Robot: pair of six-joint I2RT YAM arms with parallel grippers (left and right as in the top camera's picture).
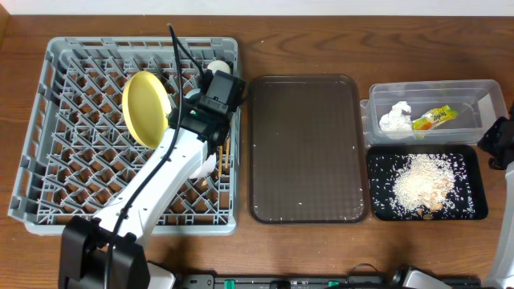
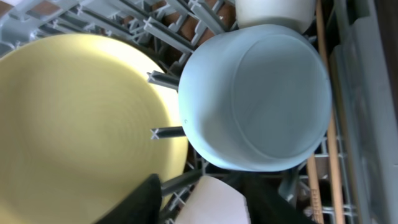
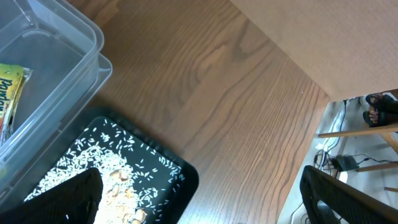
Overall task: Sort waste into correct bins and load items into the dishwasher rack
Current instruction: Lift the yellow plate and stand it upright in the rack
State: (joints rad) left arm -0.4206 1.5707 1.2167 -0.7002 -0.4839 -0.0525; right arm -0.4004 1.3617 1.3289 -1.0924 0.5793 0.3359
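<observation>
My left gripper (image 1: 215, 95) hangs over the grey dishwasher rack (image 1: 36, 160), jaws apart around a white bowl (image 2: 214, 202), with a gap at the left finger (image 2: 134, 205). Beside it the yellow plate (image 2: 74, 124) stands on edge, and the light blue bowl (image 2: 255, 99) lies upside down. The white cup (image 2: 273, 12) and the chopsticks (image 2: 323, 112) sit beyond. My right gripper (image 3: 199, 208) is wide open and empty over the corner of the black tray (image 3: 180, 177) of rice scraps (image 1: 422, 186). The clear tub (image 1: 482, 88) holds the napkin (image 1: 395, 118) and the wrapper (image 1: 434, 119).
A large brown serving tray (image 1: 305, 144) lies between the rack and the two bins. The table's front edge (image 3: 311, 124) runs close to the black tray, with floor and cables below it.
</observation>
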